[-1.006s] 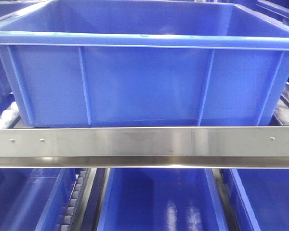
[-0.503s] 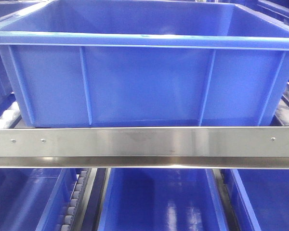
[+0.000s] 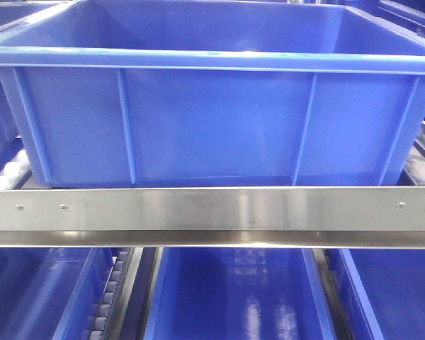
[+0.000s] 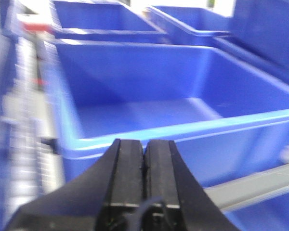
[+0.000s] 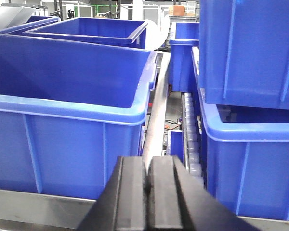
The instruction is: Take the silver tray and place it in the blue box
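The blue box (image 3: 212, 120) fills the front view, standing on a shelf behind a steel rail. The silver tray is out of view in every frame. In the left wrist view my left gripper (image 4: 144, 144) is shut with nothing between its pads, just in front of the blue box's (image 4: 183, 82) near rim; what shows of the inside is bare. My right gripper (image 5: 147, 166) is also shut on nothing, low in front of the gap to the right of the blue box (image 5: 67, 96).
A steel rail (image 3: 212, 212) runs across the shelf's front. More blue crates (image 3: 234, 297) sit on the lower level. Stacked crates (image 5: 250, 72) stand to the right, beyond a roller track (image 5: 190, 139). Further crates (image 4: 106, 19) stand behind.
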Available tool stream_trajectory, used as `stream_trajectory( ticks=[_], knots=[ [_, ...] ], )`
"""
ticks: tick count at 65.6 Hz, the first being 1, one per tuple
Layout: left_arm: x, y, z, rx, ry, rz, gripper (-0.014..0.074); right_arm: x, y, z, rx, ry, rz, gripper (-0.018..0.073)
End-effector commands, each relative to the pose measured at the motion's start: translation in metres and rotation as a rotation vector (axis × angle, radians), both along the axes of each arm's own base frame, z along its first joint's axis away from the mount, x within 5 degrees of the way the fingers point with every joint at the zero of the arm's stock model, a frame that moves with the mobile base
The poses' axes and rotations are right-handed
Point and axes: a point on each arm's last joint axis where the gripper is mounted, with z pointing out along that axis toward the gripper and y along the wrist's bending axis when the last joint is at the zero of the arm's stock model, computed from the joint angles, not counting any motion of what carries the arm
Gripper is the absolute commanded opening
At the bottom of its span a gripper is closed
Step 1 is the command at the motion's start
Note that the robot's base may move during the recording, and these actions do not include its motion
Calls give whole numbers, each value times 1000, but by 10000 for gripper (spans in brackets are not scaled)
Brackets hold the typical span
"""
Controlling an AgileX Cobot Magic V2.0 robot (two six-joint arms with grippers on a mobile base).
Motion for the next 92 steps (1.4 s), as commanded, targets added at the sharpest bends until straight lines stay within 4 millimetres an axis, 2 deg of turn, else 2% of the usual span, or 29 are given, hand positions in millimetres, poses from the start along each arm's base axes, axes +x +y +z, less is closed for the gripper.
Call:
stream_trajectory(
  ticks=[1,10,19,37,92],
  knots=[
    [-9,9,11,-2,-128,65,-93,-3,0,8,-5,-103,-3,49],
    [-23,24,-21,-74,-148,218,-93,-3,0,8,-5,-103,-3,49],
    [-29,30,-49,-91,-164,296,-93,-3,0,8,-5,-103,-3,49],
    [-24,32,-77,-105,-157,347,-93,-3,0,8,-5,-103,-3,49],
    [-23,32,-80,-96,-125,347,-93,-3,0,8,-5,-103,-3,49]
  ],
)
